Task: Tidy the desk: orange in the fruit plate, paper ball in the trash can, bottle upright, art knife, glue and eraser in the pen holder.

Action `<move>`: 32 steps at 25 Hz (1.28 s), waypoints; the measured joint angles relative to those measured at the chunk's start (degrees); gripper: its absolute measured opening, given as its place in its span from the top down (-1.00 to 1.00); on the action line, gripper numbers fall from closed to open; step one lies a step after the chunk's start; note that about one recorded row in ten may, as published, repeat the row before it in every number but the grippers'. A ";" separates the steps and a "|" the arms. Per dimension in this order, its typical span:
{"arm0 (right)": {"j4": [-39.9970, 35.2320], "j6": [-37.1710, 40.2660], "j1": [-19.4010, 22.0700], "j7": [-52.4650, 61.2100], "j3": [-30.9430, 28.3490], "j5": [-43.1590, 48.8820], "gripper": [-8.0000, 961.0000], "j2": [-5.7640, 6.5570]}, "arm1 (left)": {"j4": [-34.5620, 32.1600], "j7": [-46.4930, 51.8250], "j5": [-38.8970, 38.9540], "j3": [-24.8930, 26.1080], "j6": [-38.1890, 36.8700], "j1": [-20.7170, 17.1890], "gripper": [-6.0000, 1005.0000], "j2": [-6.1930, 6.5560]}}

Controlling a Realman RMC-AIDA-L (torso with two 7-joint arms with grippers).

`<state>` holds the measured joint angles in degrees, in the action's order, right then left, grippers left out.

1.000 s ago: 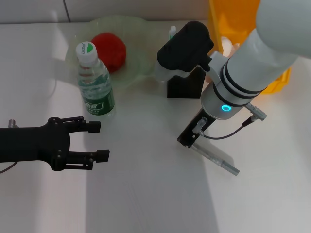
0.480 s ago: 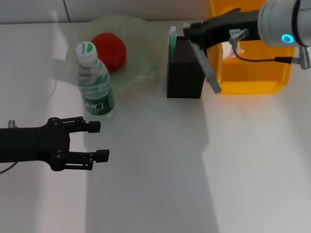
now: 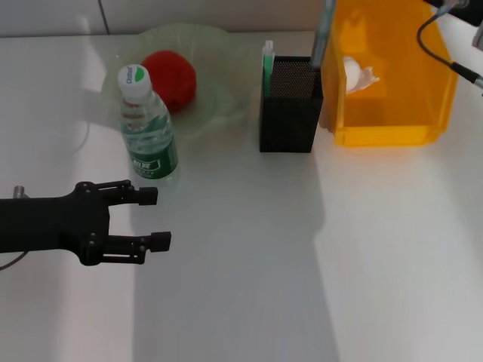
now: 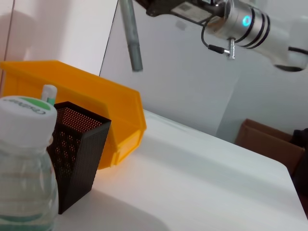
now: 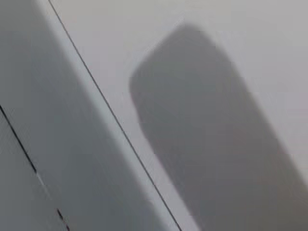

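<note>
My right gripper (image 4: pixel 144 4) is shut on the grey art knife (image 4: pixel 131 33), which hangs upright above the black mesh pen holder (image 3: pixel 290 105). In the head view only the knife's lower part (image 3: pixel 321 34) shows. A green-tipped stick (image 3: pixel 267 62) stands in the holder. The clear bottle (image 3: pixel 147 128) with a green label stands upright. A red round fruit (image 3: pixel 170 79) lies in the green plate (image 3: pixel 226 68). The white paper ball (image 3: pixel 359 72) lies in the yellow bin (image 3: pixel 389 113). My left gripper (image 3: pixel 152 219) is open and empty in front of the bottle. No eraser shows.
The white desk (image 3: pixel 302 264) runs from the holder to the front edge. The right arm's cable (image 3: pixel 434 45) hangs over the bin's far right. A cardboard box (image 4: pixel 269 147) stands beyond the desk in the left wrist view. The right wrist view shows only grey surfaces.
My right gripper has lifted the art knife off the desk, swung it up and back, and now holds it upright over the pen holder. The left arm has not moved.
</note>
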<state>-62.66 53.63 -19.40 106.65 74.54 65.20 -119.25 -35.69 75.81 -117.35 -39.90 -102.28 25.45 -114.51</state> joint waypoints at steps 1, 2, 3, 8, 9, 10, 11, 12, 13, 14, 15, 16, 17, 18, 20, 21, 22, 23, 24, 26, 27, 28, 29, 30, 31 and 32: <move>0.00 0.00 0.00 0.00 0.00 0.00 0.72 0.00 | 0.00 0.00 0.02 -0.01 -0.01 0.03 -0.69 -0.01; 5.10 3.64 -1.90 -1.21 -3.32 -2.18 0.72 0.03 | 0.00 -0.01 0.03 -0.02 -0.01 0.03 -0.69 -0.01; 13.90 9.30 -5.52 -2.78 -9.46 -3.38 0.72 0.10 | 0.00 -0.02 0.03 -0.06 -0.02 0.04 -0.69 -0.02; 26.54 15.23 -10.42 -8.40 -16.60 -2.96 0.72 0.68 | 0.00 -0.04 0.05 -0.03 -0.02 -0.06 -0.69 -0.11; 26.54 15.23 -10.42 -8.40 -16.60 -2.96 0.72 0.68 | 0.00 -0.04 0.05 -0.03 -0.02 -0.06 -0.69 -0.11; 27.02 15.09 -10.57 -9.46 -16.59 -2.83 0.71 0.67 | 0.00 -0.04 0.04 -0.03 0.00 -0.07 -0.69 -0.13; 27.37 14.79 -10.64 -10.94 -16.48 -2.68 0.71 0.58 | 0.04 -0.04 0.03 -0.02 0.06 -0.10 -0.69 -0.15; 27.70 14.52 -10.67 -12.45 -16.44 -2.58 0.71 0.42 | 0.04 -0.04 0.03 -0.02 0.06 -0.10 -0.69 -0.15; 28.30 13.95 -10.76 -15.15 -16.40 -2.45 0.71 0.17 | 0.17 -0.05 -0.01 0.00 0.22 -0.11 -0.69 -0.20; 28.30 13.95 -10.76 -15.15 -16.40 -2.45 0.71 0.17 | 0.23 -0.04 -0.02 0.00 0.24 -0.10 -0.69 -0.20; 29.70 13.29 -11.33 -18.03 -16.29 -2.45 0.71 -0.08 | 0.27 -0.05 -0.03 0.00 0.25 -0.07 -0.69 -0.20; 29.70 13.29 -11.33 -18.03 -16.29 -2.45 0.71 -0.08 | 0.30 -0.05 -0.04 0.00 0.25 -0.02 -0.69 -0.22; 30.73 13.04 -11.80 -19.19 -16.24 -2.52 0.71 -0.14 | 0.31 -0.04 -0.04 0.00 0.25 -0.01 -0.69 -0.25; 33.50 12.76 -13.21 -21.48 -16.25 -2.71 0.71 -0.18 | 0.29 -0.05 -0.05 -0.01 0.22 -0.03 -0.69 -0.36; 35.16 12.58 -14.06 -22.45 -16.39 -2.73 0.71 -0.19 | 0.28 -0.05 -0.05 -0.02 0.20 -0.06 -0.69 -0.43; 36.57 12.32 -14.82 -23.35 -16.51 -2.74 0.71 -0.21 | 0.31 -0.05 -0.04 -0.03 0.20 -0.08 -0.69 -0.45; 37.65 11.88 -15.46 -24.06 -16.63 -2.74 0.70 -0.23 | 0.35 -0.05 -0.05 -0.03 0.19 -0.08 -0.69 -0.46; 39.31 10.19 -16.64 -25.05 -16.61 -2.74 0.70 -0.32 | 0.44 -0.05 -0.05 -0.11 0.20 -0.08 -0.69 -0.46; 39.31 10.19 -16.64 -25.05 -16.61 -2.74 0.70 -0.32 | 0.44 -0.05 -0.05 -0.11 0.20 -0.08 -0.69 -0.46; 40.06 8.40 -17.43 -25.34 -16.38 -2.74 0.70 -0.41 | 0.48 -0.04 -0.10 -0.17 0.21 -0.08 -0.69 -0.46; 40.31 7.75 -17.77 -25.44 -16.32 -2.74 0.70 -0.45 | 0.51 -0.03 -0.12 -0.17 0.22 -0.07 -0.69 -0.46; 40.94 6.74 -18.51 -25.54 -16.30 -2.74 0.70 -0.52 | 0.53 -0.03 -0.15 -0.15 0.22 -0.07 -0.69 -0.46; 40.94 6.74 -18.51 -25.54 -16.30 -2.74 0.70 -0.52 | 0.55 -0.04 -0.19 -0.14 0.25 -0.07 -0.69 -0.46; 41.17 6.47 -18.85 -25.57 -16.30 -2.74 0.70 -0.53 | 0.55 -0.04 -0.20 -0.13 0.26 -0.08 -0.69 -0.48; 41.53 6.19 -19.26 -25.58 -16.30 -2.71 0.70 -0.54 | 0.56 -0.04 -0.22 -0.11 0.28 -0.10 -0.69 -0.53; 41.93 5.91 -19.71 -25.59 -16.28 -2.64 0.70 -0.54 | 0.55 -0.05 -0.25 -0.11 0.29 -0.10 -0.69 -0.57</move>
<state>-20.74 59.54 -39.11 81.06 58.26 62.56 -119.79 -35.13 75.76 -117.60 -40.02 -101.99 25.35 -115.08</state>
